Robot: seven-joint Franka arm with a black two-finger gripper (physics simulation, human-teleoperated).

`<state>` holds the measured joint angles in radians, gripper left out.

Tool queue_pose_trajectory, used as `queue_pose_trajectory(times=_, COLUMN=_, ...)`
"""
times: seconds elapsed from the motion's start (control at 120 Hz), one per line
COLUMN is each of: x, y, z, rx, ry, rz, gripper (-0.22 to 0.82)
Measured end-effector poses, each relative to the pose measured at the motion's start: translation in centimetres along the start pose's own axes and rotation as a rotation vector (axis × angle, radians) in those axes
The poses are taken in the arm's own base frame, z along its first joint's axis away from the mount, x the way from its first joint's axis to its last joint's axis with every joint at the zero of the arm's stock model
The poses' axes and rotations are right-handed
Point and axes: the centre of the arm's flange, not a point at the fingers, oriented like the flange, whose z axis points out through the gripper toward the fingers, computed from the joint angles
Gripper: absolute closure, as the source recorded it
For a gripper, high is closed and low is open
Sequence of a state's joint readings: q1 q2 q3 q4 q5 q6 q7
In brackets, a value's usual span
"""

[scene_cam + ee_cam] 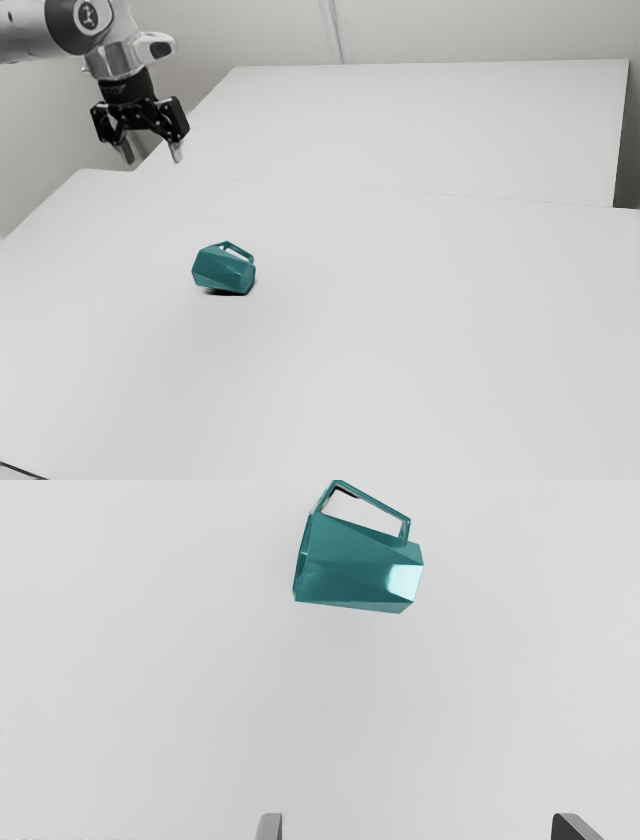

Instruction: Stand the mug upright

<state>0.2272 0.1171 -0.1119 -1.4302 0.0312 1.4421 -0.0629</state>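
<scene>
My gripper [151,154] hangs above the table at the exterior view's upper left, well clear of the mug. Its fingers stand wide apart with nothing between them; in the wrist view the gripper [417,826] shows both tips. A teal faceted mug [222,271] lies on its side on the white table, in the exterior view's left half. The mug [360,567] has its angular handle along its upper side, and its rim and base point to opposite sides. Most of the inside of the mug is hidden.
The white table [400,350] extends around the mug. Behind it a second white surface [430,120] reaches toward a pale wall. A thin dark line [22,470] crosses the exterior view's lower left corner.
</scene>
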Motion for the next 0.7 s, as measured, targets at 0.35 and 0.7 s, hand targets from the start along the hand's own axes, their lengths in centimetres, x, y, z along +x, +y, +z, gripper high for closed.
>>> queue_pose_trajectory(times=0.35, x=3.0, y=-9.8, z=6.3, rx=-0.187, ry=-0.002, rz=-0.076, gripper=0.02)
queue_pose_trajectory(times=0.7, x=6.4, y=-13.3, z=13.4, rx=-0.405, ry=0.089, rz=-0.042, gripper=0.02)
